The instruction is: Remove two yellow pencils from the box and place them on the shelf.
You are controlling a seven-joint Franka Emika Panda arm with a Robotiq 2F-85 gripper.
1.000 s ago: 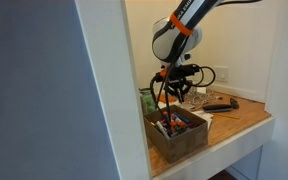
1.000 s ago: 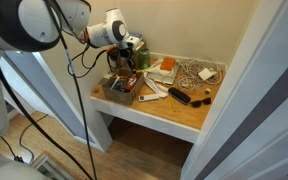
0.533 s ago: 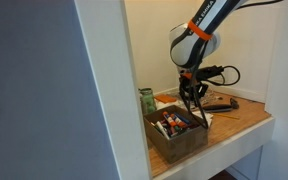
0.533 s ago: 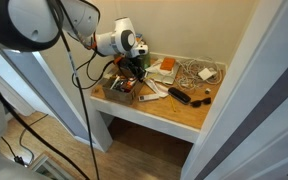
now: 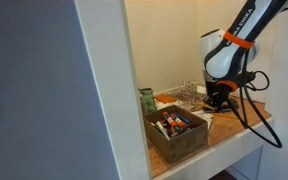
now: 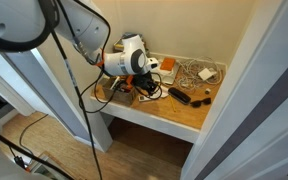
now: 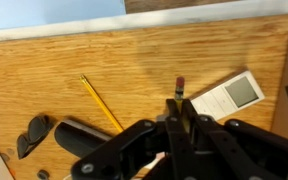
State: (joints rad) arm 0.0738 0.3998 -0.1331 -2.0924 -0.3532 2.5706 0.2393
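Holding a pencil above the shelf

Pinching tight, the fingers of my hand (image 7: 179, 108) are clamped on a thin pencil (image 7: 179, 88), whose dark reddish end sticks out past them over the shelf (image 7: 134, 60). Another yellow pencil (image 7: 102, 103) lies flat on the wood just beside my hand, slanting between a flat white device (image 7: 229, 95) and some black items (image 7: 54, 135). In an exterior view, the box (image 5: 179, 140) of markers sits at the shelf's front edge, apart from my hand.

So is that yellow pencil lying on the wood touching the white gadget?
Apart. The wrist view shows the yellow pencil lying well clear of the white gadget, with bare shelf between them.
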